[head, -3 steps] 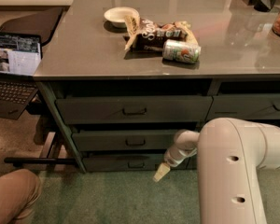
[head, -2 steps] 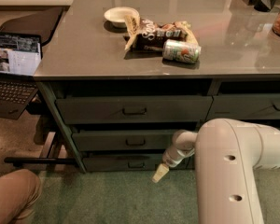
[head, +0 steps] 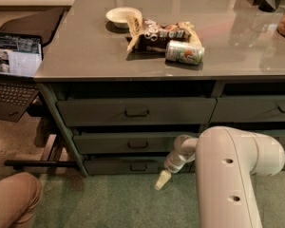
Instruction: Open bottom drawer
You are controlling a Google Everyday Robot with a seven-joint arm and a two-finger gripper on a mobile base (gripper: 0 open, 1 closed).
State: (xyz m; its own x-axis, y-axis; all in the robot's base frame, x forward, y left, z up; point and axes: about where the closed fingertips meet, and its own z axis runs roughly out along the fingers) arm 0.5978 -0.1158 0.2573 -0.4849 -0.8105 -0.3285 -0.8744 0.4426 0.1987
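One end effector (head: 162, 180), low above the green carpet (head: 109, 203), grip state impossible to tell, bottom drawer (head: 104, 166) just behind, its dark pull (head: 138, 166) close left.

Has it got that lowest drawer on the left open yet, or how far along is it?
Done: nothing yet, it seems. The bottom drawer shows none of its inside. In hand: the hand hangs low in front of the drawer, just right of its centre pull and not on it. Left: reach the pull, grip it and draw the drawer out.
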